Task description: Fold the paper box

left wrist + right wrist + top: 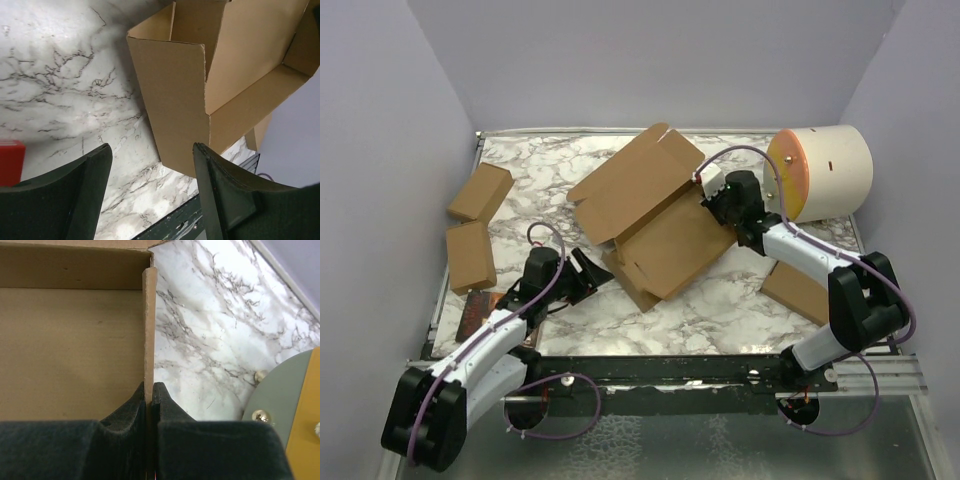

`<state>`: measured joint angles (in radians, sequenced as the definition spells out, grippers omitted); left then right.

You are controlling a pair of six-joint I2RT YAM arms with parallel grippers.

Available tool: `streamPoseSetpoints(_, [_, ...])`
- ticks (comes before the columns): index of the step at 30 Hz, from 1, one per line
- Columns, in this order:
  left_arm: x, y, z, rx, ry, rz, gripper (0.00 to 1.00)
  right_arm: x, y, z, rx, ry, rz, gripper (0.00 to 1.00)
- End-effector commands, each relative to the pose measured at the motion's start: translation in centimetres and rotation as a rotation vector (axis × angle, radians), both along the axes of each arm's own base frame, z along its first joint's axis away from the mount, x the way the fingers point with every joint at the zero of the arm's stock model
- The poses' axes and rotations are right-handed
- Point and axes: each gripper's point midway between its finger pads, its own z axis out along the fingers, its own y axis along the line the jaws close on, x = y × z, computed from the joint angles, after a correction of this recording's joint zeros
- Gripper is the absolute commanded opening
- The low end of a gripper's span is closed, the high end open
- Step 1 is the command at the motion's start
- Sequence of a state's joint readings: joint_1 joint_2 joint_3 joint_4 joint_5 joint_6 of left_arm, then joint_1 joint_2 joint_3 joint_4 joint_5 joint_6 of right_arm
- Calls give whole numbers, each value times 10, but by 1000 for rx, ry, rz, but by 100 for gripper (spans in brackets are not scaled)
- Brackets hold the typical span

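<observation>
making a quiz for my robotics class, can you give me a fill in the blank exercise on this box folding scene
1. The right gripper is shut on a thin wall of the paper box, while the left gripper is ____ and holds nothing.
2. The cream cylinder at the far right corner of the table has an ____ end.
3. Near the table's left edge lie ____ smaller plain brown cardboard boxes.
Missing words: open; orange; two.

Top view: high above near edge of tabletop, facing down over everything. Left wrist: close behind left claw, paper box just ahead. Right wrist: tight behind right claw. All three share the box.
</observation>
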<state>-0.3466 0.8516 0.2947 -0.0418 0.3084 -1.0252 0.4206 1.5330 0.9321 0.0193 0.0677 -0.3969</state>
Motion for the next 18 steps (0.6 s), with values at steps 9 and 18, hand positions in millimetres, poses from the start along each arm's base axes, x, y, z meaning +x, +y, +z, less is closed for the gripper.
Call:
streamPoseSetpoints(9, [23,-34,6,-45,-200,-57,68,13,6,44,-52,-176,-9,1])
streamPoseSetpoints(18, [20,-42,4,-94,-239,-75,68,7,22,70,-98,-270,29,1])
